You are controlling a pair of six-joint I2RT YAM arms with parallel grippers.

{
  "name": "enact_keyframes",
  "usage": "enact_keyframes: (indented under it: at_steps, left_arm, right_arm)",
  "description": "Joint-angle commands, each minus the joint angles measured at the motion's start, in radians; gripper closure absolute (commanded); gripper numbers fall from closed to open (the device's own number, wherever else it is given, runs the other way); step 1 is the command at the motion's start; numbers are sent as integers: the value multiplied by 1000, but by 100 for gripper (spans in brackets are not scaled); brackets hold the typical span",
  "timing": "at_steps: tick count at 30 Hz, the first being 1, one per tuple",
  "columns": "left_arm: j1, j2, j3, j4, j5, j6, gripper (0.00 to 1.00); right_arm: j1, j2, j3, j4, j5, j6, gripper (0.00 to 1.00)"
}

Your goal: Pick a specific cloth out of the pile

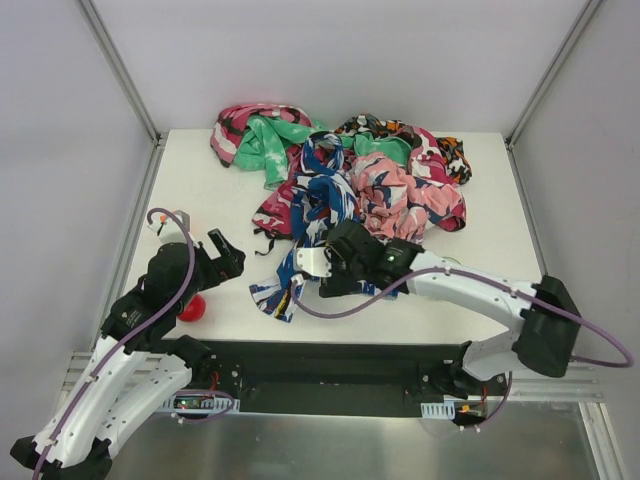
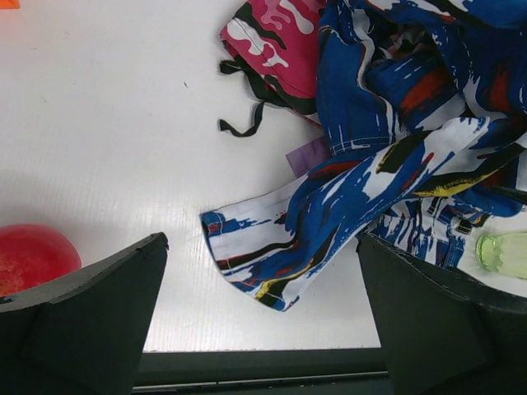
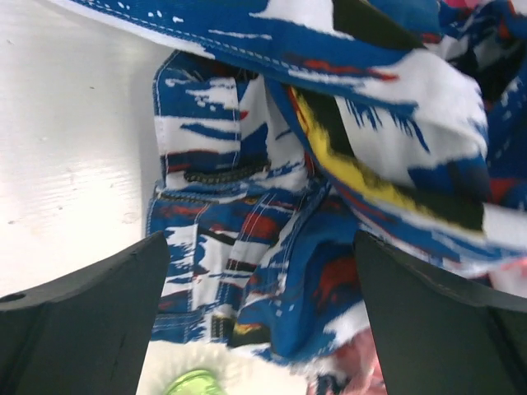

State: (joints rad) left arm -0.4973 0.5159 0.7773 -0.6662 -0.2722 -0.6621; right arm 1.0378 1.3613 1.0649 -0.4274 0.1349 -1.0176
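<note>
So, as I judge it, the task is only at its beginning: nothing is lifted out of the pile (image 1: 390,190) yet, and the whole picking remains to be done. The pile lies at the far edge of the surface (image 1: 200,200), around its middle, and one long blue-white patterned cloth (image 1: 320,195) runs from it toward the near edge.

The cloth (image 2: 306,156) that I want is almost fully buried. I can find it only in the left wrist view, as a small plain lilac patch with no pattern. It shows from under the edge of the blue-white patterned cloth, just beside a pink camouflage piece (image 2: 272,41) with black strings. It looks soft and flat there; I cannot tell its shape or how much is hidden.

The left gripper (image 1: 226,252) hangs over the bare surface toward the left edge, its jaws spread wide, and it holds nothing. The right gripper (image 3: 259,255) is above the near end of the blue-white patterned cloth, also fully spread and empty.

What is left, I think: move the blue-white patterned cloth away or reach under it, close on the lilac fabric, and pull it free.
</note>
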Motion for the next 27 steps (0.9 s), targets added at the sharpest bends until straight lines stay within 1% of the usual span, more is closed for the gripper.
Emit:
enact_keyframes:
  at_steps: [1,5,8,10,12,13,15,18,20,22,23,24,27]
  left_arm:
    - [-1,1,-9,19,-41,-1,1]
    - [-1,13,-9,20,-41,-1,1]
    - [-1,16,-9,19,-42,-1,1]
    - [-1,15,-12,17,-44,-2,1]
    - [-1,15,-12,19,-44,-2,1]
    - [-1,15,-13,19,-45,-1,1]
    - [-1,15,-12,19,-51,-2,1]
    - [-1,16,-10,19,-62,-4,1]
    - [-1,18,-10,20,-71,-5,1]
    - [-1,22,-10,20,-82,-7,1]
    - [-1,29,-9,20,-87,-7,1]
    - [-1,33,-7,20,-91,-8,1]
    - [-1,56,-1,27,-101,-7,1]
  right_arm:
    - [2,131,109,-10,9,-183,4]
    - [-1,278,150,41,25,-237,4]
    - [-19,386,168,107,38,-248,4]
    - [-53,450,188,166,23,-237,4]
    - [-85,513,219,231,41,-205,4]
    - [-99,542,231,265,61,-200,1]
    - [-111,574,262,317,87,-187,29]
    - [-120,565,306,345,88,-144,63]
    - [-124,535,339,340,78,-95,76]
    - [-128,501,377,299,48,-43,88]
    - [-133,484,395,283,29,-12,97]
    - [-142,470,411,276,22,20,99]
    - [-182,449,470,257,54,114,99]
